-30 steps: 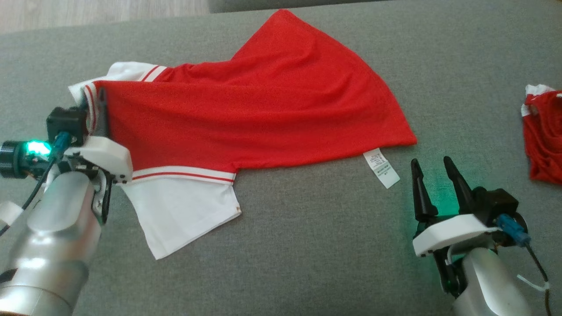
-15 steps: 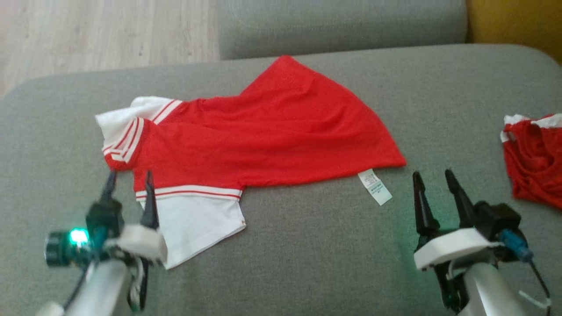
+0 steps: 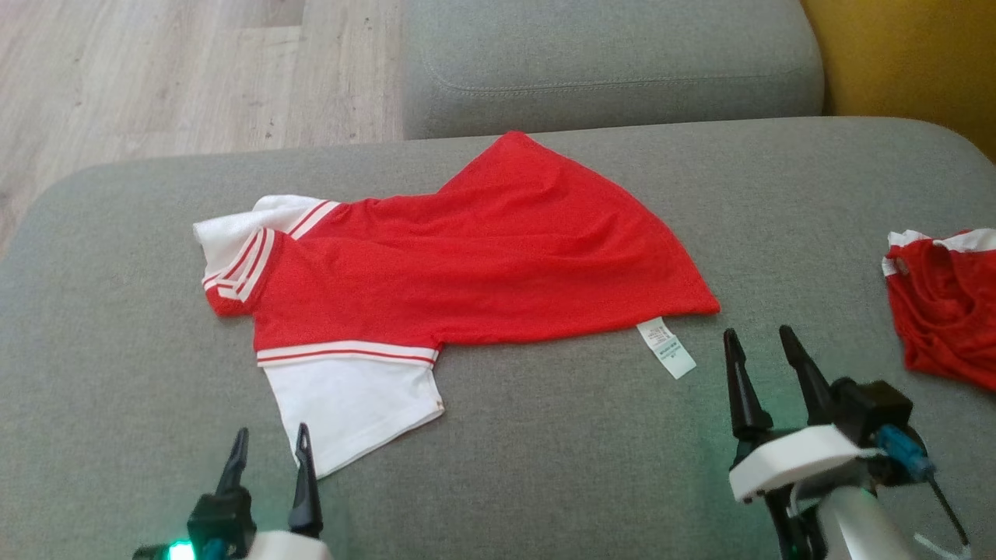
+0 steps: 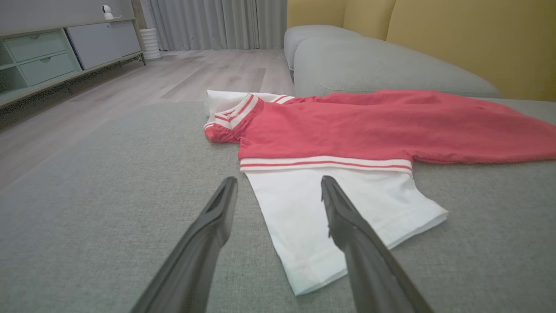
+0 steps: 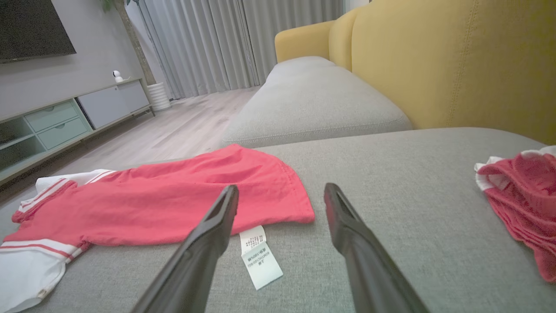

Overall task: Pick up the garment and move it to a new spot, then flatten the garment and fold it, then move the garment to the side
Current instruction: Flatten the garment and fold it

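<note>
The garment [image 3: 482, 257], a red shirt with white sleeves and striped trim, lies before me on the grey cushion [image 3: 545, 467], roughly flat with shallow wrinkles. Its white label [image 3: 666, 348] pokes out from the hem on my right.

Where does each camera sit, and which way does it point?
Head view: on the head, looking down at the shirt on the sofa; left gripper lower left, right gripper lower right.
Left wrist view: on the left wrist, looking along its open fingers at the white sleeve.
Right wrist view: on the right wrist, along its fingers toward the label.
Shared: all see the shirt.
</note>
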